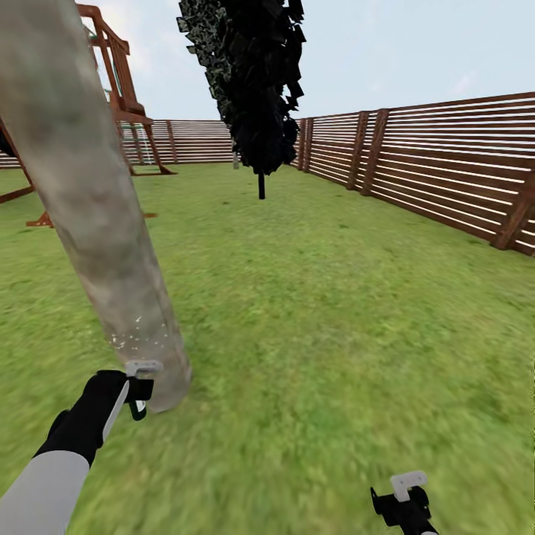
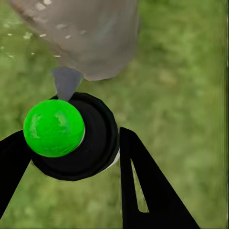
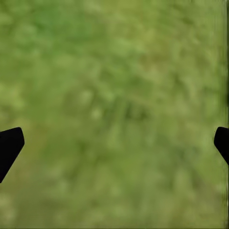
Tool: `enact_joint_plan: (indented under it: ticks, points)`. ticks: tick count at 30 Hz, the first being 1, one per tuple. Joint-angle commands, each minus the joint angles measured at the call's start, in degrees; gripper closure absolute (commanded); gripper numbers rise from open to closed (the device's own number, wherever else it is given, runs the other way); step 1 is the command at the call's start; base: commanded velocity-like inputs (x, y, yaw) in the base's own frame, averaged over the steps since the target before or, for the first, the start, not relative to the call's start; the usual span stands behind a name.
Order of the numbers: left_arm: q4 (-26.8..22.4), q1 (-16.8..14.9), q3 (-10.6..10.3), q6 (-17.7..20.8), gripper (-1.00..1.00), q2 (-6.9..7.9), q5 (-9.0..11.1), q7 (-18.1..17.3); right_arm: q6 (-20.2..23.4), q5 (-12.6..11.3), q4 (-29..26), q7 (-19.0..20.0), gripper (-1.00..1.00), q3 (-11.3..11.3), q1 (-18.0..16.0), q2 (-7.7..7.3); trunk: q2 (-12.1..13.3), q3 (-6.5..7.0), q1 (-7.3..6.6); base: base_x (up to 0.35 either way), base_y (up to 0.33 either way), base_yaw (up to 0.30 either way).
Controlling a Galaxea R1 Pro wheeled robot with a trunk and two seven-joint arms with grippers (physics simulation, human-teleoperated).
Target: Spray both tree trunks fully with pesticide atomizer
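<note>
A: Left gripper first. In the left wrist view its two black fingers are clamped on the pesticide atomizer, one finger on each side of a round black body seen end-on. A bright green ball sits on that body. A grey wedge points from the bottle toward the tree trunk.

B: Head view agrees? I note the left gripper low at the left, black glove-like wrist, white tip, right against the foot of the tree trunk.

A: Yes. Bottle itself is too small there to make out. The trunk is pale grey-brown, mottled, leaning across the upper left of that view, with whitish specks scattered on the bark just above the gripper. Same specks show in the left wrist view, on the trunk and the grass beside it.

B: Right gripper?

A: Bottom edge of the head view, well apart from the trunk, over open grass. In the right wrist view its fingers stand far apart at the two side edges, nothing between them but blurred lawn.

B: Further out?

A: A near-black conifer on a thin stem mid-lawn. Brown slatted wooden fence along the right and back. A reddish wooden play frame behind the trunk at the left. Pale sky above.
</note>
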Motion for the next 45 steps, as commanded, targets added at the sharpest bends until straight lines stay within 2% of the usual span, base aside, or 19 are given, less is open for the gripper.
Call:
enact_joint_plan:
  ticks: [1, 6, 10, 13, 21, 34, 40, 43, 45]
  points:
    - [-0.03, -0.03, 0.13, 0.28, 1.0, -0.02, -0.67, -0.55, -0.1, -0.48, -0.01, -0.12, -1.0, 0.5, -0.01, 0.0, -0.02, -0.05, 0.01, 0.157, -0.264, 0.0]
    - [0.28, -0.01, 0.22, 0.22, 1.0, 0.18, -0.8, -0.41, -0.1, -0.48, -0.02, -0.12, -1.0, 0.5, -0.01, 0.01, -0.02, -0.05, 0.01, 0.157, -0.264, 0.105]
    - [0.28, 0.01, 0.45, 0.22, 1.0, 0.52, -0.83, -0.25, -0.1, -0.48, -0.02, -0.12, -1.0, 0.5, -0.01, 0.01, -0.02, -0.05, 0.01, 0.157, -0.264, 0.271]
    - [0.28, 0.05, 1.46, 0.22, 1.0, 0.61, -0.88, -0.18, -0.1, -0.48, -0.02, -0.12, -1.0, 0.5, -0.01, 0.01, -0.02, -0.05, 0.01, 0.158, -0.264, 0.277]
    - [0.28, 0.06, 1.54, 0.22, 1.0, 0.6, -0.98, 0.15, -0.1, -0.48, -0.02, -0.12, -1.0, 0.5, -0.01, 0.01, -0.02, -0.05, 0.01, 0.154, -0.264, 0.277]
    - [0.29, 0.5, 1.54, 0.22, 1.0, 0.69, -1.06, 0.15, -0.1, -0.48, -0.02, -0.12, -1.0, 0.5, -0.01, 0.01, -0.02, -0.05, 0.01, -0.013, -0.276, 0.274]
    - [0.28, 0.58, 1.63, 0.21, 1.0, 0.82, -1.12, 0.3, -0.1, -0.48, -0.02, -0.12, -1.0, 0.5, -0.01, 0.01, -0.02, -0.05, 0.01, 0.047, -0.277, 0.043]
    - [0.37, 0.8, 1.86, 0.19, 1.0, 0.84, -0.87, 5.54, -0.1, -0.48, -0.02, -0.12, -1.0, 0.5, -0.01, 0.01, -0.02, -0.05, 0.01, 0.092, -0.277, 0.002]
    - [1.09, 0.84, 1.88, 0.15, 1.0, 0.76, -0.59, 6.63, -0.1, -0.48, -0.02, -0.12, -1.0, 0.5, -0.01, 0.01, -0.02, -0.05, 0.01, 0.125, -0.274, 0.102]
